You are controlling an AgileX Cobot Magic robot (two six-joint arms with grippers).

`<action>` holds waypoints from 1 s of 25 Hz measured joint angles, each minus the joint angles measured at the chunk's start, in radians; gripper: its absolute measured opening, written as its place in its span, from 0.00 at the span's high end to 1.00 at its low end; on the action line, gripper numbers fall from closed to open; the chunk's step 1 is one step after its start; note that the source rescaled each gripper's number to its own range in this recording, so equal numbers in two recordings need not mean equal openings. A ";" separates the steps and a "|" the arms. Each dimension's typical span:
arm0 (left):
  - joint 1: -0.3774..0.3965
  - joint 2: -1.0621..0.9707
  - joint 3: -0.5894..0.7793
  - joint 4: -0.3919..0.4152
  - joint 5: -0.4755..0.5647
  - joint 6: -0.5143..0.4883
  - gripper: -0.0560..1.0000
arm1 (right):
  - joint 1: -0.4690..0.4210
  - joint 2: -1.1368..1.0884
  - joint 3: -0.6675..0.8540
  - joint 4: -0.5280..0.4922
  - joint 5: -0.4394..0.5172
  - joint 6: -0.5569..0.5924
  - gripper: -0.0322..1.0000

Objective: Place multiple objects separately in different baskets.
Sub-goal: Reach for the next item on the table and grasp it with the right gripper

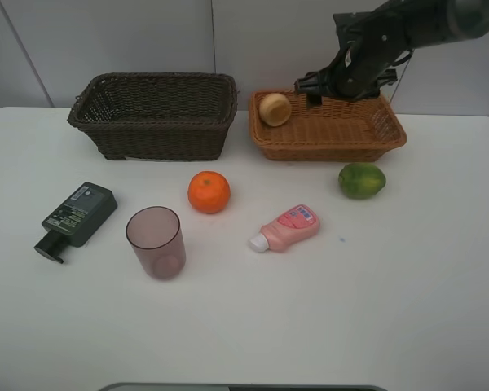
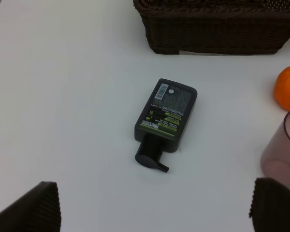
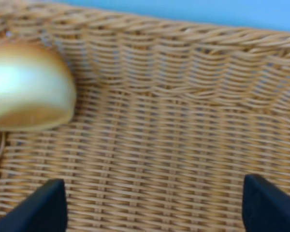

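Observation:
The bread bun (image 1: 275,109) lies in the left end of the light tan basket (image 1: 334,143). My right gripper (image 1: 311,85) is open and empty over that basket, just right of the bun. In the right wrist view the bun (image 3: 26,87) lies apart from the open gripper (image 3: 154,208) on the basket's weave (image 3: 183,63). The dark brown basket (image 1: 155,140) holds nothing I can see. An orange (image 1: 209,192), a green fruit (image 1: 361,180), a pink bottle (image 1: 287,227), a mauve cup (image 1: 156,242) and a dark green pump bottle (image 1: 76,217) sit on the table. My left gripper (image 2: 157,208) is open short of the pump bottle (image 2: 165,116).
The white table (image 1: 375,309) ends at a white back wall behind the baskets. In the left wrist view the dark basket (image 2: 217,34) lies beyond the pump bottle, the orange (image 2: 287,87) and the cup (image 2: 282,154) to the right of it. The left arm does not show in the high view.

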 joint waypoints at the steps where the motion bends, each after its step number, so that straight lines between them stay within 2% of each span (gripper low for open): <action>1: 0.000 0.000 0.000 0.000 0.000 0.000 0.00 | 0.000 -0.014 -0.001 0.003 0.014 0.001 0.46; 14: 0.000 0.000 0.000 0.000 0.000 0.000 0.00 | 0.000 -0.112 -0.001 0.038 0.313 0.000 0.46; 25: 0.000 0.000 0.000 0.000 0.000 0.000 0.00 | 0.000 -0.265 0.153 0.060 0.335 -0.001 0.46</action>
